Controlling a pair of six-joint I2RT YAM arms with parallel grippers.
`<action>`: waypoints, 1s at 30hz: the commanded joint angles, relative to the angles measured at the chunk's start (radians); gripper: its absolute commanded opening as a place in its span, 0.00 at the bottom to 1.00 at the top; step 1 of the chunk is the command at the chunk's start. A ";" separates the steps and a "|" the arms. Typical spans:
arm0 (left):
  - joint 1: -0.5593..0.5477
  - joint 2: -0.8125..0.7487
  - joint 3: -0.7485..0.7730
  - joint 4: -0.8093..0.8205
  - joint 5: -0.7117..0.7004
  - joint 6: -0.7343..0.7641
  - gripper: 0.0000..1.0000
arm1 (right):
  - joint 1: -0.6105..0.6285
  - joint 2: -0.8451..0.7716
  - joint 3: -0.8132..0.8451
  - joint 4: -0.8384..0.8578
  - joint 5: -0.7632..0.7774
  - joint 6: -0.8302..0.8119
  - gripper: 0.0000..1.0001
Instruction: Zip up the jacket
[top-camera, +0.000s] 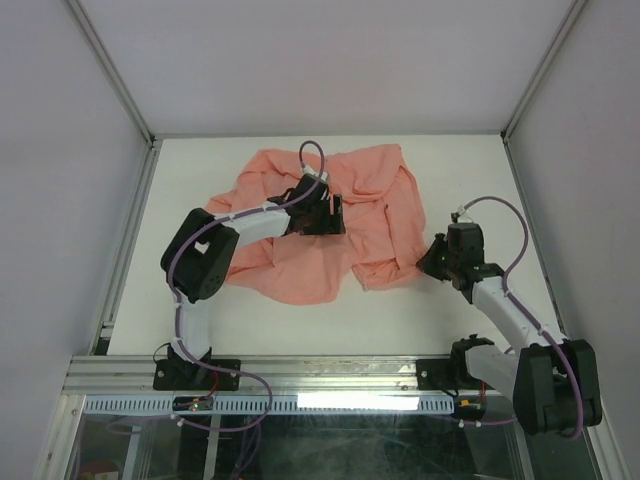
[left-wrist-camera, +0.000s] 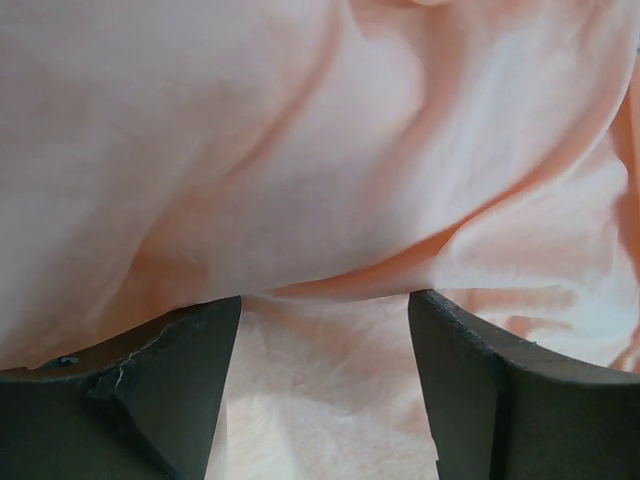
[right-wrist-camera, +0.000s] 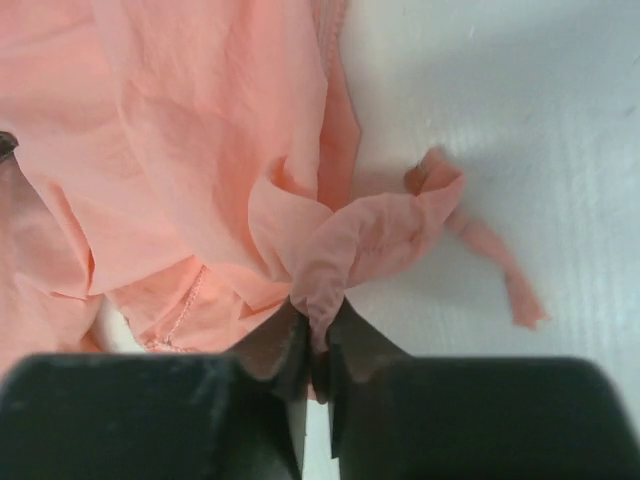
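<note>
The salmon-pink jacket (top-camera: 330, 215) lies crumpled on the white table, spread across the middle and back. My left gripper (top-camera: 322, 212) sits over the jacket's middle; in the left wrist view it (left-wrist-camera: 325, 320) is open, its jaws wide apart, with wrinkled fabric (left-wrist-camera: 320, 150) filling the view and lying between them. My right gripper (top-camera: 432, 258) is at the jacket's right lower edge. In the right wrist view it (right-wrist-camera: 318, 325) is shut on a bunched fold of the jacket (right-wrist-camera: 350, 245), with a pink zipper edge (right-wrist-camera: 185, 305) showing to the left.
The white table (top-camera: 250, 315) is bounded by grey walls on the left, right and back. A metal rail (top-camera: 320, 372) runs along the near edge by the arm bases. A loose strip of fabric (right-wrist-camera: 500, 270) trails right on the table.
</note>
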 joint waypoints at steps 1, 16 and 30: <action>0.056 -0.014 -0.015 0.024 -0.005 0.009 0.70 | -0.005 0.016 0.181 -0.002 0.150 -0.066 0.04; 0.139 -0.063 -0.062 -0.024 -0.025 0.019 0.70 | -0.015 0.137 0.818 -0.287 0.576 -0.396 0.00; 0.081 -0.216 -0.138 0.035 0.058 -0.040 0.75 | 0.400 0.170 0.680 -0.192 0.180 -0.498 0.00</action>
